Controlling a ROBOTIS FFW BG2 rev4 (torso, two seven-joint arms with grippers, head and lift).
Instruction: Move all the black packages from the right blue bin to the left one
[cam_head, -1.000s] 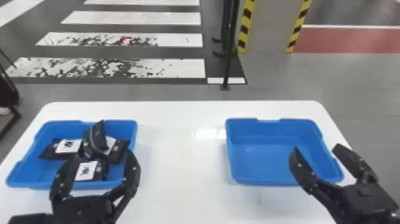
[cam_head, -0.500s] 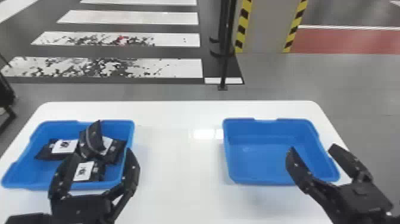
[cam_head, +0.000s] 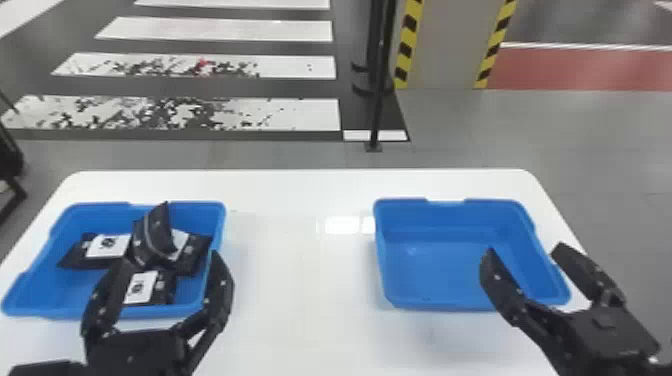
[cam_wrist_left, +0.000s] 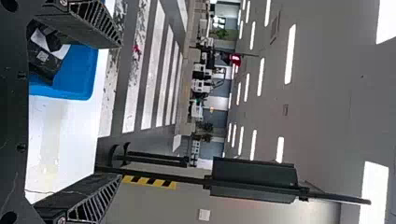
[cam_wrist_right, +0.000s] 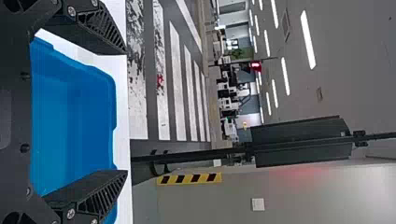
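My left gripper (cam_head: 170, 260) stands open over the near part of the left blue bin (cam_head: 37, 295). Several black packages with white labels lie in that bin; one package (cam_head: 155, 235) is propped up on the others, and another (cam_head: 165, 290) lies near the front wall. My right gripper (cam_head: 525, 250) is open above the near right part of the right blue bin (cam_head: 410, 300), whose visible floor is bare. In the left wrist view, the left gripper (cam_wrist_left: 119, 111) has nothing between its fingers, with a package (cam_wrist_left: 42, 63) behind them. The right wrist view has the right gripper (cam_wrist_right: 126, 112) spread wide, bin beyond.
Both bins rest on a white table (cam_head: 300, 280), with a wide strip of tabletop between them. Past the far table edge, a thin black post (cam_head: 377, 100) rises from the floor near a pillar (cam_head: 440, 45) with yellow and black stripes.
The head view has shifted slightly, so the bins appear a little further left. Both grippers have stayed open, and the packages keep their arrangement in the left bin.
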